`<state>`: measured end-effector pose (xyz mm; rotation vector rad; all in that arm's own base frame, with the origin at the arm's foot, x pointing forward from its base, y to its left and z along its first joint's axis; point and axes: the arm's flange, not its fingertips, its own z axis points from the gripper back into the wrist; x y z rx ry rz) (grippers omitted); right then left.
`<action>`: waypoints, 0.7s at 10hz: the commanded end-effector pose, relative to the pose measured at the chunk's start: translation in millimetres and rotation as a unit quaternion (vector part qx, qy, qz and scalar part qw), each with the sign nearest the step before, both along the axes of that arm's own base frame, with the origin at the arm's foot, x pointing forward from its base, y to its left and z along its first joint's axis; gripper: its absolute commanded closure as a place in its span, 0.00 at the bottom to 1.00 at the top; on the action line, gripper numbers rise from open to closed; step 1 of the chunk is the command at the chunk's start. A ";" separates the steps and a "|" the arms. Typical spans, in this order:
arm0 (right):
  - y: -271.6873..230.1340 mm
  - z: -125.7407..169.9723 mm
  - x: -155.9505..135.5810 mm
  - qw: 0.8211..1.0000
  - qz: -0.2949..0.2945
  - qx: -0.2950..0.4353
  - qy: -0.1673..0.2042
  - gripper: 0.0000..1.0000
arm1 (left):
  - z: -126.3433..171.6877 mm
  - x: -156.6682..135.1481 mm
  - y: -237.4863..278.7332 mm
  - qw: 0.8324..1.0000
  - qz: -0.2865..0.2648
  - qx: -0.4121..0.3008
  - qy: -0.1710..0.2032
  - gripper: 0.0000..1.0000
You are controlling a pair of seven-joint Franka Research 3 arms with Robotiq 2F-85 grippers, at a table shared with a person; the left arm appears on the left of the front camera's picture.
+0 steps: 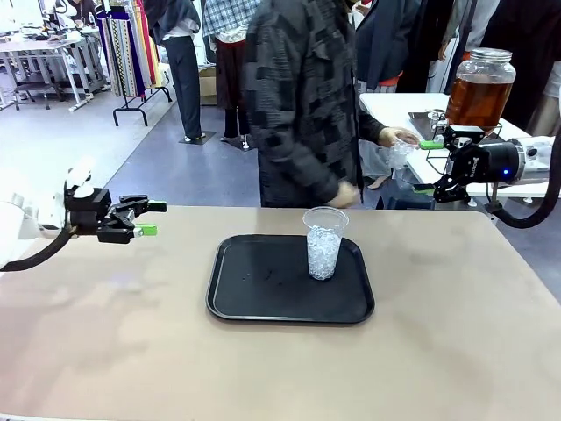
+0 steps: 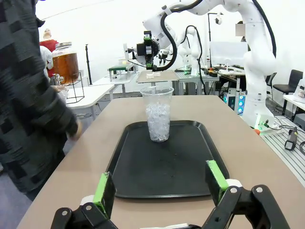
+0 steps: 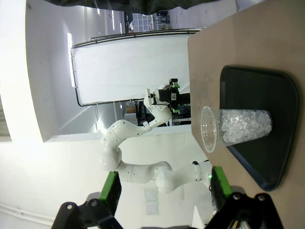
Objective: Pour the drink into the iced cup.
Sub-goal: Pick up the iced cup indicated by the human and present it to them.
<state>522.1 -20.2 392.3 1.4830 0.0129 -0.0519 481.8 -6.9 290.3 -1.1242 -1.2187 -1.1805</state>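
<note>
The iced cup was a clear plastic tumbler, roughly three-quarters filled with crushed ice. It stood on the black tray, toward the tray's far right part, near the middle of the table. Its long axis was vertical, mouth upward. The drink, amber-brown, filled a lidded glass jar standing upright on a white side table behind the right arm. The left gripper and the right gripper each had jaws fully apart, holding and touching nothing.
</note>
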 end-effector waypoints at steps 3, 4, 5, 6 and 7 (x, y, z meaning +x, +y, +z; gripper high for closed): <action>0.4 1.5 0.7 1.000 -0.002 -0.001 -0.002 0.00 | 2.6 0.2 -0.5 1.000 0.000 0.001 0.003 0.00; 0.4 1.5 0.7 1.000 -0.002 -0.001 -0.002 0.00 | 2.6 0.2 -0.5 1.000 0.000 0.001 0.003 0.00; 0.4 1.5 0.7 1.000 -0.002 -0.001 -0.002 0.00 | 2.6 0.2 -0.5 1.000 0.000 0.001 0.003 0.00; 0.4 1.5 0.7 1.000 -0.002 -0.001 -0.002 0.00 | 2.6 0.2 -0.5 1.000 0.000 0.001 0.003 0.00; 0.4 1.5 0.7 1.000 -0.002 -0.001 -0.002 0.00 | 2.6 0.2 -0.5 1.000 0.000 0.001 0.003 0.00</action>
